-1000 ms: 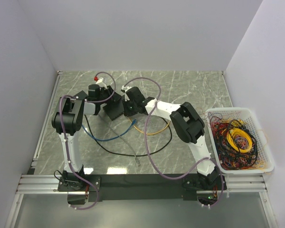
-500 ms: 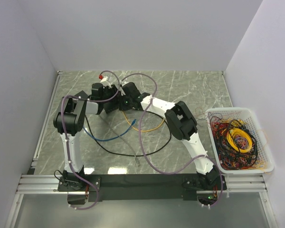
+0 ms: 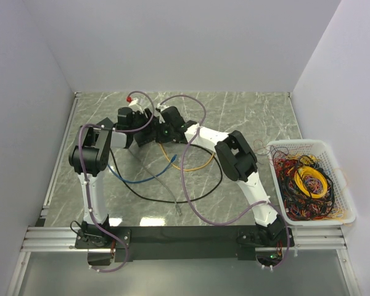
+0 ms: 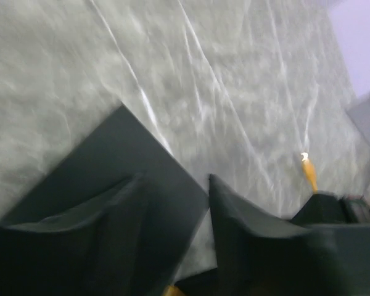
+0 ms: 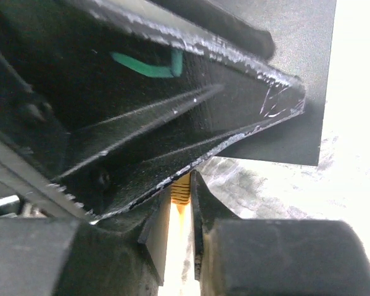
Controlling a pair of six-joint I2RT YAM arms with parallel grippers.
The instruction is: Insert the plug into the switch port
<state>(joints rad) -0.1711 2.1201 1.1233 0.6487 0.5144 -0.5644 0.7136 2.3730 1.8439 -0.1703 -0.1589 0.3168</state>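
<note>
Since the right fingers (image 5: 198,209) are clamped on the plug (image 4: 304,159), that arm must do the inserting. Its tip is hidden behind a left finger, close to the dark box (image 4: 111,160), likely the switch, and points towards it. Left fingers (image 4: 234,213) straddle the box's corner; whether they grip it, I cannot tell. No port shows.

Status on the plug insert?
Right gripper shut on orange cable behind plug. Plug not inserted, apart from switch box. Left gripper astride box corner, grip unclear. Port not in view.
</note>
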